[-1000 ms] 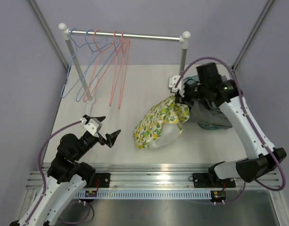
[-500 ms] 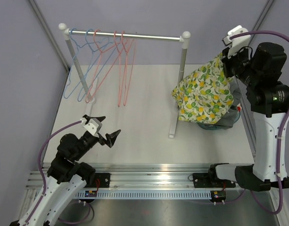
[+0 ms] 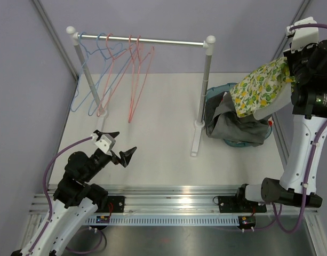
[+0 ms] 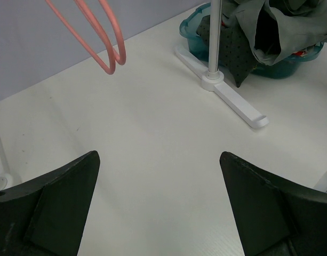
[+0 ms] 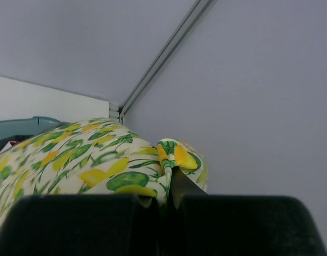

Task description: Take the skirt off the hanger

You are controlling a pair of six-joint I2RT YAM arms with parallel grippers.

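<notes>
One skirt [image 3: 259, 86], lengthwise down-left from right pincer [image 5: 166, 185]

Left gripper [image 4: 158, 156] jaws stood wide apart over white table [image 4: 152, 117]. Pink hangers [image 4: 107, 50] hung upper left. Rack foot [image 4: 235, 104] sat beside teal basket [image 4: 192, 29], grey clothes [image 4: 280, 32] possibly spilling over.

Robotics lab test cell: a white table [image 3: 163, 117] is enclosed by plain lavender panels [image 3: 19, 106] on metal struts [image 3: 52, 32]. A left arm [image 3: 72, 186] and right arm [image 3: 302, 149] are bolted to an aluminium rail [image 3: 174, 201]. A garment rack [image 3: 152, 41], wire hangers [image 4: 108, 70] and teal laundry basket [image 3: 238, 143] are staged as props.
</notes>
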